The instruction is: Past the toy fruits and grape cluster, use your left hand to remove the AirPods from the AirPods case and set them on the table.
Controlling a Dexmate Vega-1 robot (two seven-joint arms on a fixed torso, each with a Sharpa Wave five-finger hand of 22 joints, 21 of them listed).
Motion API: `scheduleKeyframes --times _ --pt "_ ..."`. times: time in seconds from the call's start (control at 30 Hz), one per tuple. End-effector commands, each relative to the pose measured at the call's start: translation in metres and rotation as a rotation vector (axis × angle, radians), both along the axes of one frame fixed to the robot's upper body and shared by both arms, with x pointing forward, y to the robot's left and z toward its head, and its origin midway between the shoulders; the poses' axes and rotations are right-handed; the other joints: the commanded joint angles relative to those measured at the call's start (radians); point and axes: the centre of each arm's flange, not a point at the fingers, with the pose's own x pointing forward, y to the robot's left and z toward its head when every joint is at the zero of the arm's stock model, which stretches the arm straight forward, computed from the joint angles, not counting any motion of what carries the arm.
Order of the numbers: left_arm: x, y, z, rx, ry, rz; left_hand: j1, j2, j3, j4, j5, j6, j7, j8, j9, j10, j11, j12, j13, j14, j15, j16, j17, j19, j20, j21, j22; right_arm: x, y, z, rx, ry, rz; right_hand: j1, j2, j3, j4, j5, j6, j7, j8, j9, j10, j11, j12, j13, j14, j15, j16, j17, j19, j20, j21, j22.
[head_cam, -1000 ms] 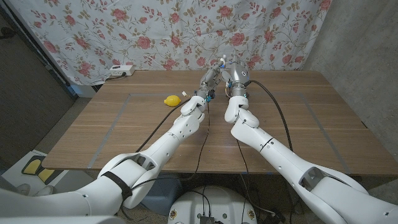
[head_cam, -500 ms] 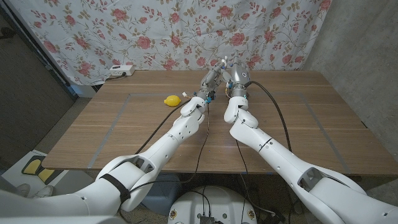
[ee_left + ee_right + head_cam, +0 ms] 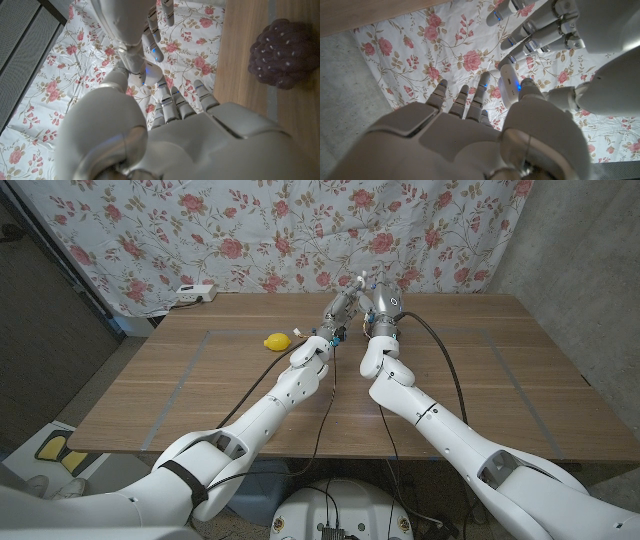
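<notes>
Holding the small white earbud case [image 3: 509, 85] raised over the far side of the bench [image 3: 200, 380], the left hand pinches it while the right hand reaches in, fingers apart, for light, slick, hard earbuds needing a fingertip pinch.

Both arms reach far out over the table from the near corners and draw together toward its far middle, so the two hands are raised close side by side above the surface. The left hand [image 3: 337, 312] is lifted with its fingers pointing away and upward. The right hand [image 3: 378, 305] stands just beside it, wrist turned so its back faces up. In the right wrist view, the left hand's thumb and fingers pinch a small white object, and the right hand's fingers [image 3: 530, 30] reach in toward it, nearly touching.
</notes>
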Motion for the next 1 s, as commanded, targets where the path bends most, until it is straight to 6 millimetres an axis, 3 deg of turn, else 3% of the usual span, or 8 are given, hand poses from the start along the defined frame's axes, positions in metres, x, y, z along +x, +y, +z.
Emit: scheduleKeyframes --times 0.03,0.53,1.0 --pt "0.0001 0.0003 -0.0015 0.012 0.001 0.004 0.020 0.021 -0.004 0.002 0.008 0.004 -0.005 -0.003 0.002 0.179 -0.172 0.016 0.014 -0.002 0.000 0.003 0.001 -0.001 0.000 0.007 0.006 -0.0006 -0.0006 0.0007 0.021 -0.004 0.012 -0.001 0.010 0.009 0.001 0.004 -0.071 0.006 0.005 0.002 -0.009 -0.001 0.011 0.010 0.003 -0.005 0.003 0.006 0.004 0.003 0.003 0.005" --pt "0.0015 -0.0014 -0.0029 0.017 0.007 -0.006 0.024 0.022 -0.009 0.003 0.009 0.007 -0.005 -0.005 0.002 0.177 -0.172 0.014 0.013 -0.005 0.002 0.002 0.002 -0.003 -0.002 0.008 0.006 -0.0028 -0.0014 0.0014 0.033 -0.020 0.042 0.002 0.014 0.016 -0.004 0.007 -0.057 0.012 0.005 0.002 -0.018 -0.004 0.031 0.030 0.011 -0.013 0.006 0.015 0.013 0.002 0.004 0.005" --pt "-0.0001 -0.0028 -0.0042 0.035 0.013 -0.015 0.024 0.020 -0.015 0.006 0.009 0.008 -0.006 -0.006 0.002 0.176 -0.172 0.013 0.013 -0.005 0.001 0.003 0.002 -0.005 -0.003 0.008 0.006 -0.0028 0.0013 0.0002 0.037 -0.019 0.070 0.035 0.014 0.037 -0.030 0.011 -0.045 0.005 0.003 0.002 -0.047 -0.014 0.053 0.057 0.014 -0.026 0.005 0.022 0.030 -0.001 0.007 0.005"
